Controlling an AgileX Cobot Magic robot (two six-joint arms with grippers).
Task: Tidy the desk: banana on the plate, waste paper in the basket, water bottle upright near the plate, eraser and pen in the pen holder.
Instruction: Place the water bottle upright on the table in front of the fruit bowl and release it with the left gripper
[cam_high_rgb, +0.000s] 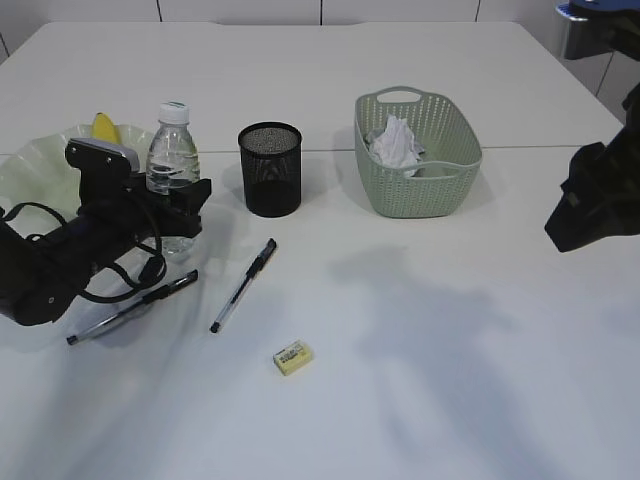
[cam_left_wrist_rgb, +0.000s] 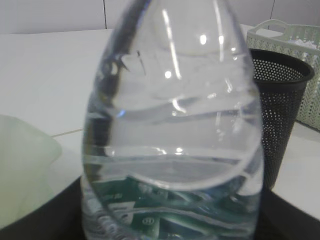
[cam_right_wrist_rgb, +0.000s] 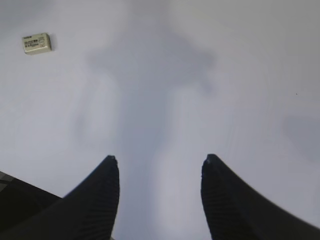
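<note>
The water bottle (cam_high_rgb: 172, 160) stands upright next to the pale green plate (cam_high_rgb: 30, 165), which holds the banana (cam_high_rgb: 105, 127). My left gripper (cam_high_rgb: 180, 205) is shut on the bottle's lower body; the bottle fills the left wrist view (cam_left_wrist_rgb: 172, 125). The waste paper (cam_high_rgb: 396, 143) lies in the sage-green basket (cam_high_rgb: 417, 150). The black mesh pen holder (cam_high_rgb: 270, 168) stands between bottle and basket. Two black pens (cam_high_rgb: 243, 284) (cam_high_rgb: 135, 306) and the yellow eraser (cam_high_rgb: 292, 356) lie on the desk. My right gripper (cam_right_wrist_rgb: 160, 160) is open and empty above bare desk, with the eraser (cam_right_wrist_rgb: 36, 43) far to its upper left.
The right arm (cam_high_rgb: 590, 200) hangs at the right edge of the exterior view. The desk seam runs behind the pen holder. In the left wrist view the plate rim (cam_left_wrist_rgb: 25, 165) is at left, and the pen holder (cam_left_wrist_rgb: 282, 100) and basket (cam_left_wrist_rgb: 295, 40) at right.
</note>
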